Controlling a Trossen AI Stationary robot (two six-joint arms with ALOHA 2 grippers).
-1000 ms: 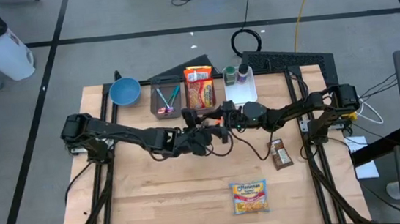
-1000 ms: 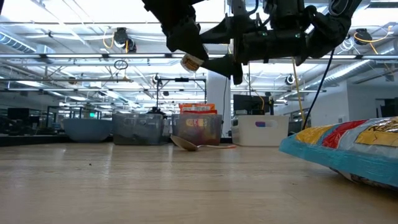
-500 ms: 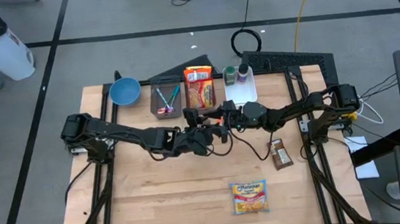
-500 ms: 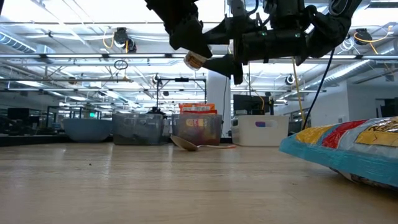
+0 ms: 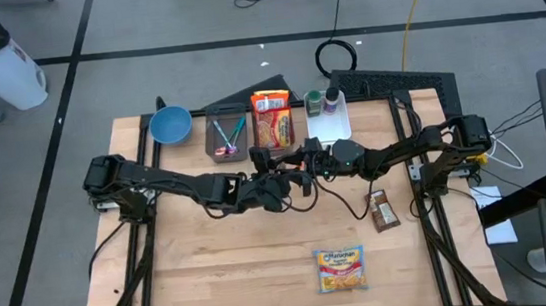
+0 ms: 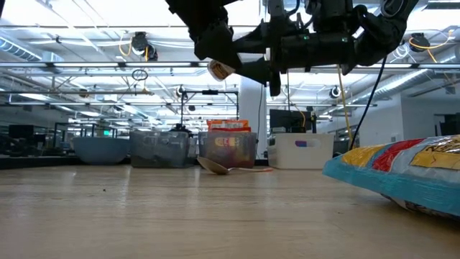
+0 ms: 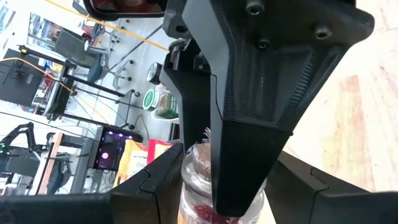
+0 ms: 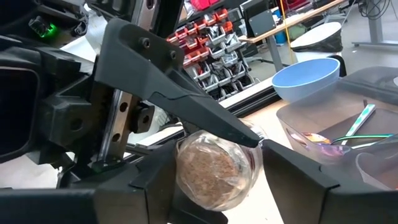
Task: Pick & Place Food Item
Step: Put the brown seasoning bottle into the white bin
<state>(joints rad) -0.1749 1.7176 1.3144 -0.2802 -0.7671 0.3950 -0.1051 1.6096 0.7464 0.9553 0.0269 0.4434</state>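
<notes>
A small clear jar [image 8: 214, 169] with a brown cork-like top and reddish contents shows end-on in the right wrist view. It also shows in the left wrist view [image 7: 194, 177] and, high above the table, in the low view [image 6: 218, 69]. My left gripper [image 5: 278, 186] and my right gripper [image 5: 294, 161] meet over the middle of the table, both shut on the jar. In the high view the grippers hide the jar. My left gripper pinches the jar's side walls [image 7: 185, 186] between its two fingers, which lie across the jar. One of its fingers [image 8: 186, 106] runs over the jar's side in the right wrist view. The jar is lifted clear, high above the table. My right gripper has the jar between its two fingers, one against each side of the wall [image 8: 255, 163]. The brown top faces back toward its wrist, so the fingers lie along the jar. One finger [image 7: 261, 93] covers the jar's front in the left wrist view.
A ramen packet [image 5: 340, 268] lies near the table's front and a brown snack bar [image 5: 383, 209] lies to the right. Along the far edge stand a blue bowl [image 5: 170, 125], a utensil bin [image 5: 227, 135], a noodle bin [image 5: 272, 121] and a white bin [image 5: 330, 117].
</notes>
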